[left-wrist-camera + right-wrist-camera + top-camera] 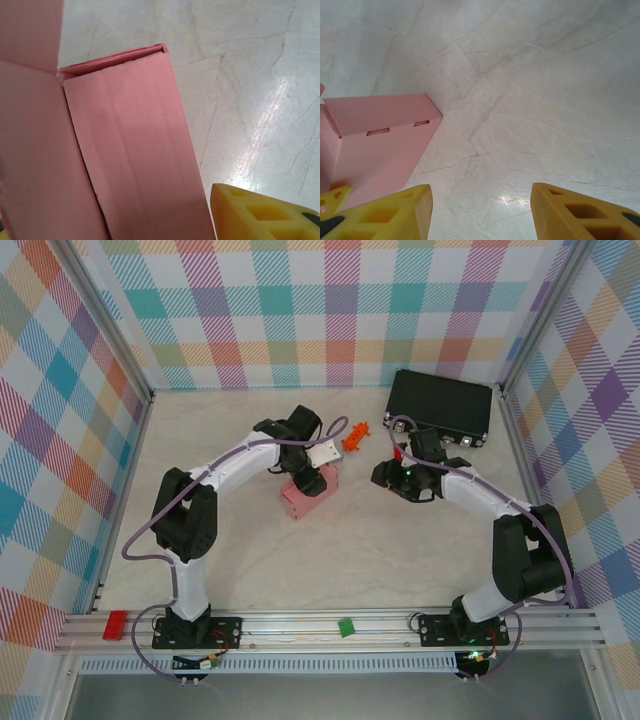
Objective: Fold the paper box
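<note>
Top external view: the paper box [298, 502] lies on the table left of the black case [440, 405], towards the arm bases.
Left gripper [315, 480]: directly over the box. One yellow finger [260, 215] sits just beside the pink panel. You cannot tell whether it grips.
Right gripper [480, 192]: partly open and empty, just in front of the case, with the box to its left.
Long axis: the panel runs lengthwise away from your left wrist.
Nearer arm: left.
Writing: none readable. The card is plain, with two small slots [377, 131].
</note>
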